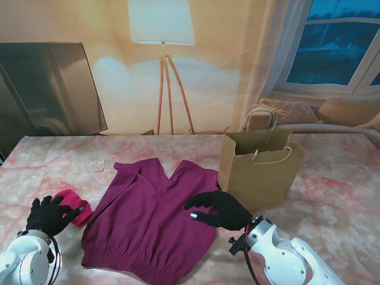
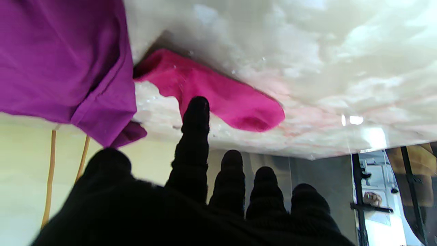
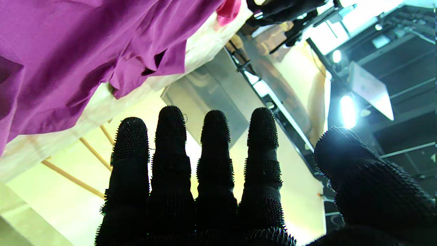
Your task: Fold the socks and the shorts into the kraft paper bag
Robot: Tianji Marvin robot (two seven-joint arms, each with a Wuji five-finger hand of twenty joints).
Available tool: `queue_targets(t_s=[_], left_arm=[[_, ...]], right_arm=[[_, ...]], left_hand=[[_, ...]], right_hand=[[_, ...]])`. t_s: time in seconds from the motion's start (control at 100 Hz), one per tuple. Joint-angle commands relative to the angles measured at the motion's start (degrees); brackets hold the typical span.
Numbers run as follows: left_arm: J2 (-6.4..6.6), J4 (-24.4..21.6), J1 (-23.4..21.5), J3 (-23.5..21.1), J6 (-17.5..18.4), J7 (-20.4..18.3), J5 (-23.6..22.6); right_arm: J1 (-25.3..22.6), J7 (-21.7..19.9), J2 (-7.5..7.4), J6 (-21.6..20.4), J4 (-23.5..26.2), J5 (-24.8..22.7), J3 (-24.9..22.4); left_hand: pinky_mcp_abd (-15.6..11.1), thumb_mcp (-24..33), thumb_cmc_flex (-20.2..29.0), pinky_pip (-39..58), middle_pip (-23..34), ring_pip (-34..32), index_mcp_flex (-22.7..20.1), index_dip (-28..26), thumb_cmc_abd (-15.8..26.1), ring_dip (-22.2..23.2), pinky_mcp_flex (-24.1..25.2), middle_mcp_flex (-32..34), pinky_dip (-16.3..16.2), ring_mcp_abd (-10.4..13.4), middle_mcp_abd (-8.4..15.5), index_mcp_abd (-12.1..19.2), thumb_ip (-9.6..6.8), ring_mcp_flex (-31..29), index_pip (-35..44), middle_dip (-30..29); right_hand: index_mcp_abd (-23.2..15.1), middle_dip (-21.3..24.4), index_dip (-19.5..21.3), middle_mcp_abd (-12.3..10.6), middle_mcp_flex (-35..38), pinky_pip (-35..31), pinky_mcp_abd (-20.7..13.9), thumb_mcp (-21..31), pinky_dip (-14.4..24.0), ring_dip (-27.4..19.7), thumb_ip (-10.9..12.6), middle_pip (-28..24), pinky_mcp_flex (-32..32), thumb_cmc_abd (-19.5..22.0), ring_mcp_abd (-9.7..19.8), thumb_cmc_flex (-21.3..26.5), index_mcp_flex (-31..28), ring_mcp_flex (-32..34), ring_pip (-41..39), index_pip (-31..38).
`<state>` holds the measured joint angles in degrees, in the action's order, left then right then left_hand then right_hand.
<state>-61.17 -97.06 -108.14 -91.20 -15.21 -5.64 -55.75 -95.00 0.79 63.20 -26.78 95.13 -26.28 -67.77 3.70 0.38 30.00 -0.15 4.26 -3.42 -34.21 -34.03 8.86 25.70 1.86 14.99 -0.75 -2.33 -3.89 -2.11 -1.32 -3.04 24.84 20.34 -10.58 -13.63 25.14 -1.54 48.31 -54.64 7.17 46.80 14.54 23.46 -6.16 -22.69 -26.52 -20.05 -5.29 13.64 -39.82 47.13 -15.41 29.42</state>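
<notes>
Purple shorts point(image 1: 148, 219) lie spread flat on the marble table, waistband nearest me. A pink sock point(image 1: 76, 205) lies just left of them, with my left hand point(image 1: 50, 215) hovering open right beside it, fingers apart and nothing held. The left wrist view shows the sock point(image 2: 218, 92) past one extended fingertip point(image 2: 195, 112) next to the shorts' hem point(image 2: 99, 102). My right hand point(image 1: 218, 209) floats open over the shorts' right edge, fingers curved. The kraft paper bag point(image 1: 261, 169) stands upright and open just beyond that hand. In the right wrist view the shorts point(image 3: 78, 48) fill only the upper-left corner.
A small clear wrapper point(image 1: 90, 165) lies far left on the table. Behind the table stand a floor lamp point(image 1: 163, 59), a dark screen point(image 1: 47, 89) and a sofa point(image 1: 332, 116). The table top runs beside both forearms.
</notes>
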Motion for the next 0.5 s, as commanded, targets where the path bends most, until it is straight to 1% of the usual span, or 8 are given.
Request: queue_targets(t_s=[0.0, 0.05, 0.1, 0.13, 0.16, 0.21, 0.31, 0.49], left_arm=[[-0.42, -1.80, -1.45, -0.74, -0.16, 0.80, -0.23], [-0.76, -3.09, -2.54, -1.65, -0.31, 2.55, -0.43], [-1.16, -3.90, -3.16, -2.35, -0.63, 4.78, -0.36], [-1.42, -4.06, -3.24, -2.65, -1.03, 6.37, -0.28], [-1.65, -4.09, -3.19, -2.99, -1.44, 7.76, -0.23], [-1.88, -4.33, -3.03, -3.57, -2.49, 8.66, -0.18], [-2.02, -4.41, -1.98, -4.67, -4.80, 7.69, 1.39], [-1.08, -0.52, 2.77, -4.89, -7.17, 3.42, -1.19]], right_arm=[[-1.10, 0.53, 0.07, -0.86, 0.94, -0.47, 0.23], [-1.48, 0.81, 0.09, -1.35, 1.21, -0.60, 0.16], [-1.75, 1.00, 0.09, -1.83, 1.40, -0.83, 0.07], [-1.83, 1.03, 0.08, -2.08, 1.42, -0.86, 0.06], [-1.88, 1.00, 0.07, -2.31, 1.42, -0.81, 0.05], [-1.91, 0.95, 0.06, -2.59, 1.35, -0.69, 0.05], [-1.81, 0.93, 0.06, -3.05, 1.07, -0.58, 0.06], [-0.96, 0.69, 0.07, -3.14, 0.22, -0.10, 0.45]], left_hand=[[1.03, -0.37, 3.10, 0.42, -0.46, -1.10, 2.60, 2.20, -1.46, 1.28, 0.46, 1.85, -3.35, -0.97, -1.69, 1.45, -1.30, -0.57, -3.20, -0.96], [1.72, 0.23, 4.84, 1.22, -0.39, -1.30, 5.05, 3.78, -2.97, 1.19, 0.57, 2.66, -5.77, -1.74, -2.18, 2.19, -1.50, -2.04, -5.64, -1.10], [2.52, 1.48, 6.86, 3.67, -0.14, -1.59, 6.56, 4.48, -4.88, 0.59, 1.22, 4.62, -10.98, -2.01, -2.33, 2.53, -1.77, -4.60, -6.43, -1.24], [3.27, 2.85, 7.81, 6.56, 0.08, -2.08, 7.58, 5.18, -6.38, 0.16, 2.13, 5.87, -17.05, -2.39, -2.30, 2.56, -1.97, -6.67, -7.25, -1.27], [5.58, 5.79, 8.17, 12.31, 0.57, -3.20, 8.73, 7.08, -8.72, 0.16, 2.22, 8.07, -27.38, -3.44, -2.63, 2.03, -2.11, -10.03, -9.09, -1.17], [9.25, 11.41, 7.99, 18.91, 1.07, -4.98, 10.07, 10.26, -12.06, 0.26, -3.76, 10.86, -33.63, -4.81, -2.32, 0.92, -1.80, -15.78, -12.01, -1.28], [7.46, 23.68, 7.07, 29.40, 1.83, -7.39, 12.37, 17.78, -17.93, 0.60, -5.89, 13.51, -31.45, -5.53, -1.83, -2.81, 1.22, -20.22, -17.84, -1.74], [7.08, 30.21, 5.67, 36.86, 3.91, -9.45, 14.00, 21.94, -24.66, 2.27, -1.72, 12.36, -29.19, -5.66, -2.73, -7.50, 3.05, -16.79, -19.87, 0.36]], right_hand=[[-0.53, -0.60, 0.78, -0.03, 0.08, -1.68, -0.19, -1.27, 1.63, 1.26, 2.12, -0.43, -0.20, 1.35, -0.34, -0.20, -0.87, 0.75, -1.26, 0.59], [-0.55, -0.61, 0.78, -0.01, 0.14, -1.68, -0.08, -1.30, 1.63, 1.25, 2.12, -0.45, -0.19, 1.39, -0.38, -0.23, -0.93, 0.76, -1.25, 0.59], [-0.68, -0.60, 0.77, -0.09, 0.15, -1.72, -0.15, -1.34, 1.64, 1.25, 2.12, -0.44, -0.25, 1.38, -0.29, -0.26, -0.83, 0.78, -1.25, 0.54], [-0.69, -0.59, 0.77, -0.16, 0.11, -1.74, -0.14, -1.35, 1.65, 1.25, 2.12, -0.42, -0.29, 1.41, -0.29, -0.29, -0.82, 0.82, -1.26, 0.54], [-0.58, -0.59, 0.78, -0.06, 0.14, -1.73, -0.10, -1.37, 1.64, 1.25, 2.12, -0.42, -0.26, 1.40, -0.30, -0.24, -0.84, 0.83, -1.25, 0.55], [-0.68, -0.59, 0.79, -0.11, 0.15, -1.74, -0.05, -1.39, 1.65, 1.24, 2.12, -0.41, -0.28, 1.40, -0.33, -0.25, -0.88, 0.82, -1.24, 0.57], [-0.62, -0.58, 0.80, -0.05, 0.18, -1.79, -0.05, -1.45, 1.66, 1.25, 2.12, -0.39, -0.36, 1.40, -0.34, -0.25, -0.91, 0.91, -1.28, 0.59], [-0.68, -0.57, 0.81, -0.07, 0.19, -1.94, 0.13, -1.62, 1.76, 1.27, 2.13, -0.37, -0.40, 1.56, -0.39, -0.25, -0.87, 0.90, -1.28, 0.57]])
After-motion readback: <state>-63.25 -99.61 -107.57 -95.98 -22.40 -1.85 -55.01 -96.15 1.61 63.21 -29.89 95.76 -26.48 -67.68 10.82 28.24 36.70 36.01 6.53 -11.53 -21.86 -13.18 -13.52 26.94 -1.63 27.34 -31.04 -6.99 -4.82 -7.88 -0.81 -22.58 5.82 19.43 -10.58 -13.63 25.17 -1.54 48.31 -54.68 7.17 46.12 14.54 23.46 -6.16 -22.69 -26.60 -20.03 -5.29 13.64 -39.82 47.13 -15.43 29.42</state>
